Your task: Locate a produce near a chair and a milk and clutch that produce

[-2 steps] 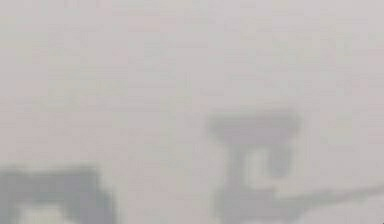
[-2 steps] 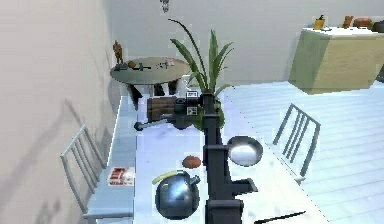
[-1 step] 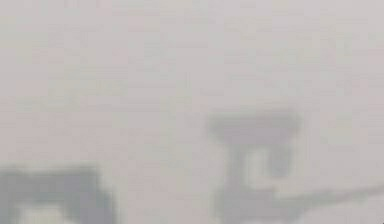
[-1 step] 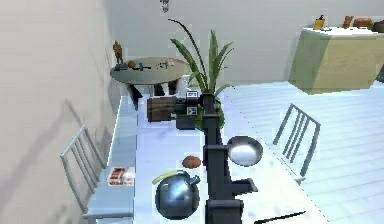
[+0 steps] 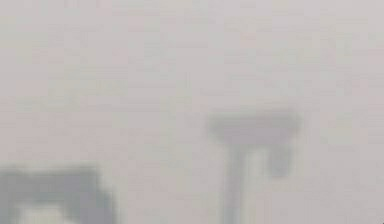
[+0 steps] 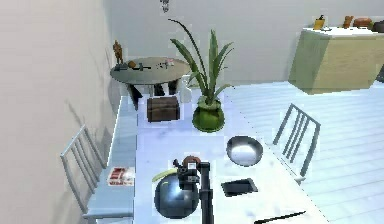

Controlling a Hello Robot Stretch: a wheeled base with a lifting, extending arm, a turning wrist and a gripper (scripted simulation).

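Altogether two white chairs (image 6: 85,160), one plant (image 6: 208,112).

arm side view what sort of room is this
Likely a dining area: a long white table with one chair left of it and a second chair right, a metal bowl and potted plant on it.

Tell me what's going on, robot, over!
Gripper out over the white table; can't tell if it holds anything. Yellow-green thing right by it, maybe the produce. Dark pot and metal bowl close by.
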